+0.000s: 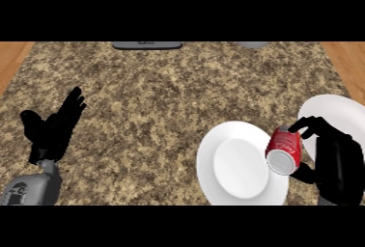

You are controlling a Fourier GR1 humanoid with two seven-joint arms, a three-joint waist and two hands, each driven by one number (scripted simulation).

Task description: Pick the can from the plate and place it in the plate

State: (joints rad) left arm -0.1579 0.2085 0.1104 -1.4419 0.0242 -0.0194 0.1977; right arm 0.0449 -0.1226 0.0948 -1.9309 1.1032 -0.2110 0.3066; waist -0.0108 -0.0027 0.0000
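The right hand (pixel 335 161) shows at the lower right of the head view, its fingers and thumb curled round a red can (pixel 284 150) and holding it tilted, so that the can's pale silver end faces down and toward the viewer. The can hangs at the right rim of the nearer white plate (pixel 231 164), which lies on the speckled brown counter (pixel 171 91). A second white plate (pixel 335 111) lies just behind and to the right, partly hidden by the hand. Whether the can touches the nearer plate cannot be told. The left hand (pixel 53 128) rests at the left of the view, open with its fingers straight and pointing up, well apart from both plates and holding nothing. A grey object (pixel 147 45) sits at the counter's far edge.
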